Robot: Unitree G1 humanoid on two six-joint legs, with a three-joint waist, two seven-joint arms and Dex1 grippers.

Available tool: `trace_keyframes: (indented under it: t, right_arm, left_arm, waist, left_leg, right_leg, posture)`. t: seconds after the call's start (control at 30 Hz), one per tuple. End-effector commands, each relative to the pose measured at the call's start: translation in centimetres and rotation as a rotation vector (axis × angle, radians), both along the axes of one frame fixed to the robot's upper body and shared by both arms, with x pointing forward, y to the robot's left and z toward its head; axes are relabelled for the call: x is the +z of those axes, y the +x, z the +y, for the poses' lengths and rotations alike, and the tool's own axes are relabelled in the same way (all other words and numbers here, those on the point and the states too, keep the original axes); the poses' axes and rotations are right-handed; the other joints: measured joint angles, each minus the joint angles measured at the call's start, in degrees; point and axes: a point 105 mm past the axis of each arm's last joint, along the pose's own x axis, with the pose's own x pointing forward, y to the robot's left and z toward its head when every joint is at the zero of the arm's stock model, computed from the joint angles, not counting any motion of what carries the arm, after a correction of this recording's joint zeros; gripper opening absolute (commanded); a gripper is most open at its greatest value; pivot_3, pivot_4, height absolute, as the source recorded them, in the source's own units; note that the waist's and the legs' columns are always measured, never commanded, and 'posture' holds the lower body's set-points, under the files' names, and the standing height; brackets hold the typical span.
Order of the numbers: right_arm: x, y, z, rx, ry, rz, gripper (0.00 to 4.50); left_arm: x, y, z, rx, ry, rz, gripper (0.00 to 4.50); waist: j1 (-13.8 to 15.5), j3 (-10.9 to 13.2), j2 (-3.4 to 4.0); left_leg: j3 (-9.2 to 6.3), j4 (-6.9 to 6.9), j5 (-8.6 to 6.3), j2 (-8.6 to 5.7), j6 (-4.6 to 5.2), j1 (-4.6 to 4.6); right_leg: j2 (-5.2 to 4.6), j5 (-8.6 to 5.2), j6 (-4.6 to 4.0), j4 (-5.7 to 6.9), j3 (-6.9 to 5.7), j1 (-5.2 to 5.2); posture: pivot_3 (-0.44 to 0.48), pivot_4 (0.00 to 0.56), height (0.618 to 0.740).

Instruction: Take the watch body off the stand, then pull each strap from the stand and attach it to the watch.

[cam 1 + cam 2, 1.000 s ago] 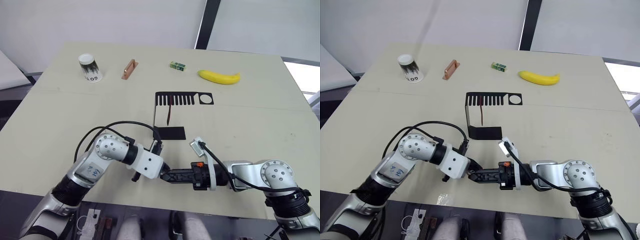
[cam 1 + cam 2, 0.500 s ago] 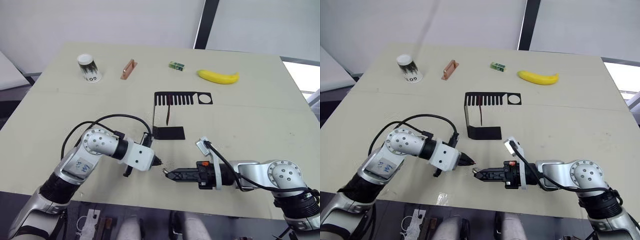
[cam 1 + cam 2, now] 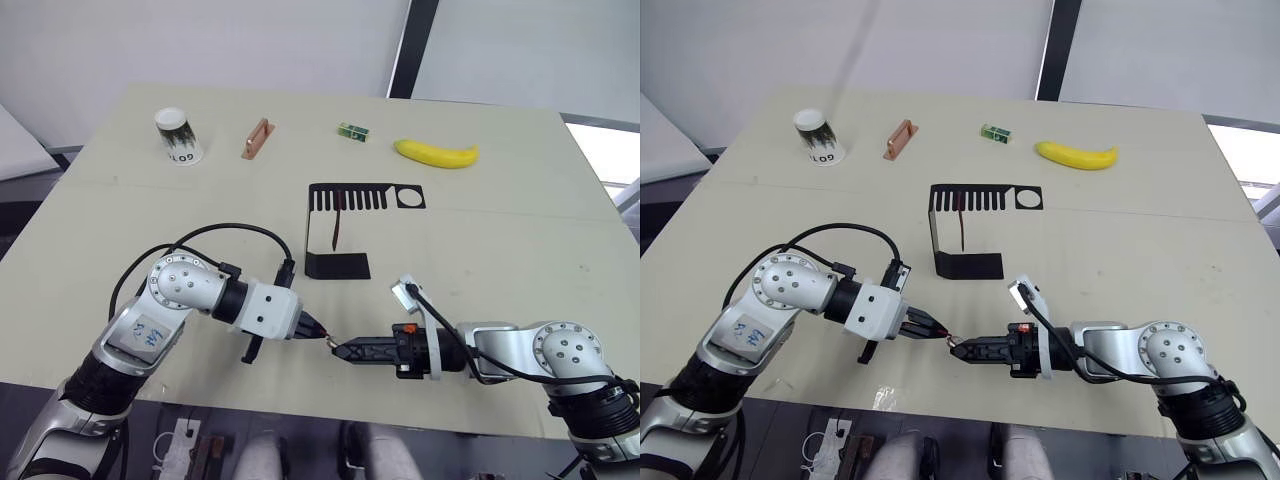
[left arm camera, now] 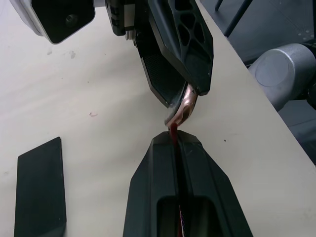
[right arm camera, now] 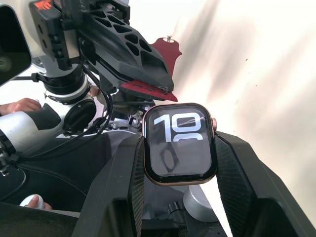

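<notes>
A beige table (image 3: pixel 520 240) stands before a white wall (image 3: pixel 200 40).

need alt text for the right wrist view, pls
The right gripper clamps the watch body, its screen showing light digits, between two black fingers. Just beyond it the left gripper holds a dark-red strap edge-on toward the watch, over the pale table.

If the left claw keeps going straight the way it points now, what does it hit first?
The watch body held in the right claw. The left claw, shut on a strap, points straight at it, almost touching.
</notes>
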Motion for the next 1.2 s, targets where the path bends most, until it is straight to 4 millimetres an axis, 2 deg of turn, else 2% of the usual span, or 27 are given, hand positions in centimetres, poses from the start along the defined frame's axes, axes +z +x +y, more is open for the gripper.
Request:
trace_keyframes:
  t: [0.03,0.17,0.47,0.63,0.97,1.2]
  right_arm:
    - [0.7,-0.3,0.4,0.03,0.033,-0.018,1.53]
    - [0.6,-0.2,0.3,0.025,0.031,-0.016,1.53]
    - [-0.1,0.2,-0.4,-0.007,0.007,0.002,1.53]
    - [-0.2,0.4,-0.3,-0.008,0.008,0.0,1.53]
    - [-0.2,0.3,-0.2,-0.006,0.009,0.001,1.53]
    - [-0.2,0.3,-0.1,-0.005,0.014,0.0,1.53]
  left_arm:
    - [0.7,-0.5,-0.3,-0.034,0.009,-0.04,0.0]
    - [0.6,-0.5,-0.1,-0.036,0.017,-0.032,0.0]
    - [-1.1,-0.6,1.3,-0.015,0.04,-0.017,0.0]
    - [-1.3,-0.6,1.3,-0.019,0.034,-0.023,0.0]
    - [0.6,-0.3,0.2,-0.023,-0.016,-0.049,0.0]
    - [0.7,-0.4,-0.3,-0.031,-0.012,-0.046,0.0]
  waist:
    - [0.02,0.0,0.0]
    - [-0.04,0.0,0.0]
    - [0.02,0.0,0.0]
    - [-0.04,0.0,0.0]
    - [-0.01,0.0,0.0]
    - [-0.01,0.0,0.0]
  left_leg:
    - [0.0,0.0,0.0,0.0,0.0,0.0]
    - [0.0,0.0,0.0,0.0,0.0,0.0]
    - [0.0,0.01,0.0,0.0,0.01,0.01]
    - [0.0,0.0,-0.03,0.0,0.06,0.0]
    - [0.0,0.0,-0.04,-0.01,0.07,0.0]
    - [0.01,0.01,-0.01,0.0,0.01,0.0]
  right_leg:
    - [0.0,0.0,0.0,0.0,0.0,0.0]
    - [0.0,0.0,0.0,0.0,0.0,0.0]
    - [0.0,0.0,0.0,0.0,0.0,0.0]
    - [0.0,0.0,0.0,0.0,0.0,-0.01]
    - [-0.01,0.0,0.0,0.0,0.0,0.0]
    - [0.0,0.0,0.0,0.01,0.0,0.0]
  posture:
    - [0.0,0.15,0.74]
    - [0.0,0.15,0.74]
    - [0.0,0.15,0.74]
    - [0.0,0.15,0.74]
    - [0.0,0.15,0.74]
    - [0.0,0.15,0.74]
